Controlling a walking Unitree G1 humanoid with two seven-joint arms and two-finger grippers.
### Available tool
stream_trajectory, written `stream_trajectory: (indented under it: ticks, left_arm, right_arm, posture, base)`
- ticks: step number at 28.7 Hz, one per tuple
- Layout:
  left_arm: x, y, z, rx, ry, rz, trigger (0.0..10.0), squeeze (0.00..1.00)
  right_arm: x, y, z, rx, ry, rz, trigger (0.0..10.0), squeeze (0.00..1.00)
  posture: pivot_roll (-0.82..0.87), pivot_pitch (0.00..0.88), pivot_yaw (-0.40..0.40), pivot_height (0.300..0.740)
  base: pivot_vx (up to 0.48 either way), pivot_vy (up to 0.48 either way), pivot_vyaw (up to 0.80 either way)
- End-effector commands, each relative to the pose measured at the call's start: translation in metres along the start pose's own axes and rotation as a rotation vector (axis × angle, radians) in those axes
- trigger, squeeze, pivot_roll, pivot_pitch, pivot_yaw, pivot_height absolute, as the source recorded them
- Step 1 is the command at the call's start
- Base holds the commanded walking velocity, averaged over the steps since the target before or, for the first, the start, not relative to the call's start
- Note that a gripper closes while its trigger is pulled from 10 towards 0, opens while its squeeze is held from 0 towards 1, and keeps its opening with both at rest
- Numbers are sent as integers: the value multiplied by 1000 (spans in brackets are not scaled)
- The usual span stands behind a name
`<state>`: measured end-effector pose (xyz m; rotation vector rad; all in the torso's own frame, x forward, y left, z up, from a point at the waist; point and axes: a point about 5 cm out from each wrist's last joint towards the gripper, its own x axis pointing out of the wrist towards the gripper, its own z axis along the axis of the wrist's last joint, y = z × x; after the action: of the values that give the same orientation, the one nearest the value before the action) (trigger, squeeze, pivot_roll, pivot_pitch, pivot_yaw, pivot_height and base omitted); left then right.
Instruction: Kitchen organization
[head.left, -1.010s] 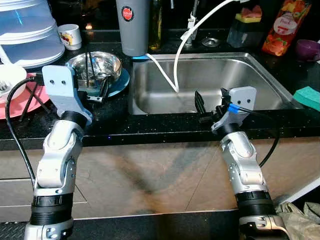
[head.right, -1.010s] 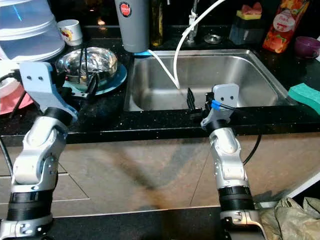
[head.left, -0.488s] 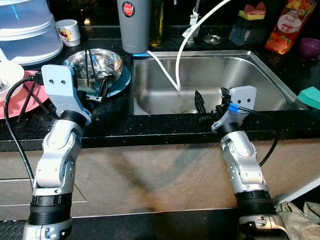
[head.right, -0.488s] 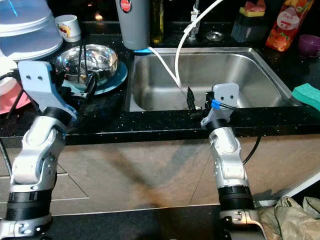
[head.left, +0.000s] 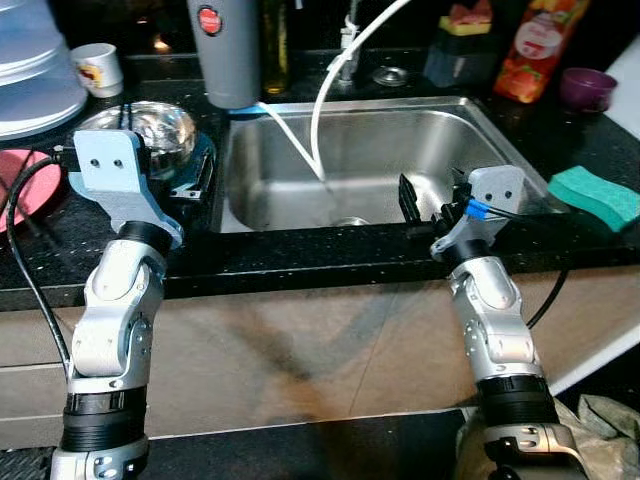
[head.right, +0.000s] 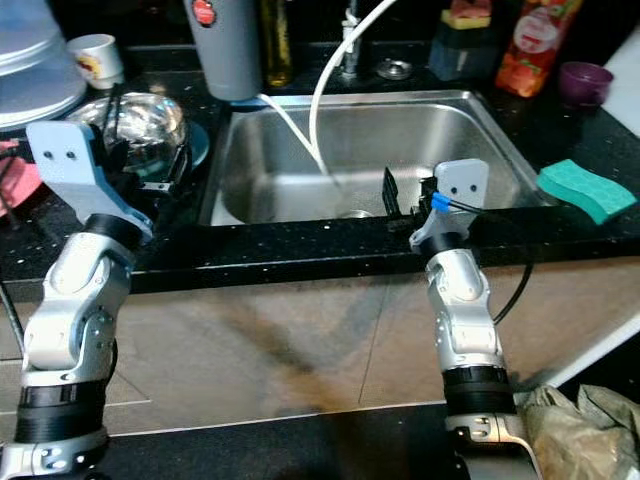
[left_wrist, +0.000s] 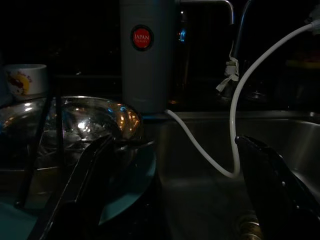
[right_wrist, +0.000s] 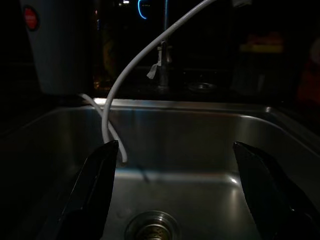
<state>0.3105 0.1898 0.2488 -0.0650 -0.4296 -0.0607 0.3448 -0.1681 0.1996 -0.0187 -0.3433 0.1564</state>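
A steel bowl (head.left: 150, 125) holding dark utensils sits on a blue plate (head.left: 205, 160) left of the steel sink (head.left: 500, 130). My left gripper (left_wrist: 170, 190) hovers open at the plate's near right edge, with nothing between its fingers (left_wrist: 80, 195). My right gripper (right_wrist: 175, 195) stands open over the sink's front rim, pointing level toward the sink's back wall. A white hose (head.left: 318, 110) loops from the tap down into the basin.
A grey cylinder with a red badge (head.left: 228, 50) stands behind the bowl, and a white mug (head.left: 98, 68) at the far left. A pink plate (head.left: 25, 190) lies left of my arm. Right of the sink are a green sponge (head.left: 595, 195), a purple cup (head.left: 585, 85) and an orange bottle (head.left: 535, 45).
The whole view has slid to the right along the counter, so sink and bowl sit further left in the picture. Both arms keep their pose, with the grippers open as before.
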Motion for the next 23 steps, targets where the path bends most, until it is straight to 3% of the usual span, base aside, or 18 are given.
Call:
stream_trajectory:
  ticks: [1, 23]
  left_arm:
    - [-2, 3, -1, 7, 6, 9, 10000, 0]
    - [1, 3, 6, 40, -17, -15, 10000, 0]
  right_arm:
    - [-1, 5, -3, 16, 12, 15, 10000, 0]
    - [-2, 7, -5, 26, 13, 13, 10000, 0]
  posture:
    - [17, 77, -51, 740]
    - [22, 62, -42, 740]
  base:
    - [0, 0, 0]
    - [0, 0, 0]
